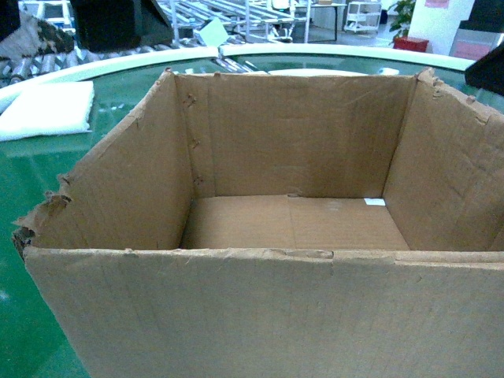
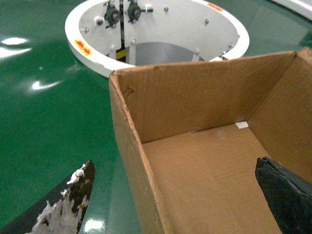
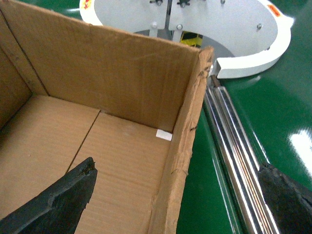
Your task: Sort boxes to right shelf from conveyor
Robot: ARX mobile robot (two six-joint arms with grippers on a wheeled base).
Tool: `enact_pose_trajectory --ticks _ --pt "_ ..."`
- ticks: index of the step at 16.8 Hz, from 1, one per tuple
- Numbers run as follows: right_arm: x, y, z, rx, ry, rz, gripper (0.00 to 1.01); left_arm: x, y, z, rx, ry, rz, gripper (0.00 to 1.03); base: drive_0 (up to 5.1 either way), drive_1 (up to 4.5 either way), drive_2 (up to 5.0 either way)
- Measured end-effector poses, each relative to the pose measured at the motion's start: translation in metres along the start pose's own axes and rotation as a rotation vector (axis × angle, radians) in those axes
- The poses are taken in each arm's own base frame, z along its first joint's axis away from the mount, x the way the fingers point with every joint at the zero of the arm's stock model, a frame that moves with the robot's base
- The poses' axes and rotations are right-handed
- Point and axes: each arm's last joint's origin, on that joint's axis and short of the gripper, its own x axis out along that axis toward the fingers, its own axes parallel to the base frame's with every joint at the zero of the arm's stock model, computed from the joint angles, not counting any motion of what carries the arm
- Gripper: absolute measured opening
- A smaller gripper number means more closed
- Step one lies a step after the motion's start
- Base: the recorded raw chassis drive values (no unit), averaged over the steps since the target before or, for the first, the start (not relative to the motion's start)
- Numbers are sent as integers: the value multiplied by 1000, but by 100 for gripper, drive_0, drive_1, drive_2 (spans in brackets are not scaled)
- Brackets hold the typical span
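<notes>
One large brown corrugated cardboard carton (image 1: 276,315), ragged-edged, fills the frame centre on the glossy green conveyor belt (image 1: 31,315); one small blank white sticker (image 1: 375,202) lies inside. Left gripper (image 2: 180,195) and right gripper (image 3: 180,200) each straddle a carton wall, jaws spread. One white foam pad (image 1: 47,110) lies upper left.

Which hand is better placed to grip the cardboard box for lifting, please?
Neither alone: the left hand straddles the box's left wall and the right hand its right wall, each open with one finger inside and one outside. Since the box is wide, closing both together looks best.
</notes>
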Motion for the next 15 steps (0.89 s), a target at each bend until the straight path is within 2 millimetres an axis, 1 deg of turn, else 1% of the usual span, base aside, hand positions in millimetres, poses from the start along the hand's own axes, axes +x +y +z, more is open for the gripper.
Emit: enact_pose_trajectory --ticks 2,5,7,9,12,13,14,15 --pt "11 -2 -9 15 66 -4 98 7 -4 -12 -64 110 3 98 0 0 0" --pt "26 -3 -23 26 121 -14 98 21 -8 -31 -81 228 38 98 0 0 0" --pt "33 -10 -35 41 158 -41 98 31 -11 -46 -92 306 51 98 0 0 0" --pt "35 -12 -43 59 173 -58 98 33 -15 -49 -105 314 47 98 0 0 0" --pt "35 -12 -48 73 162 -62 98 34 -16 -50 -110 306 63 98 0 0 0" --pt "34 -12 -49 80 160 -63 92 33 -16 -50 -113 305 68 98 0 0 0" --pt "34 -12 -50 80 160 -63 81 33 -16 -51 -117 308 72 91 0 0 0" --pt "34 -11 -50 80 159 -62 69 32 -17 -51 -129 308 86 78 0 0 0"
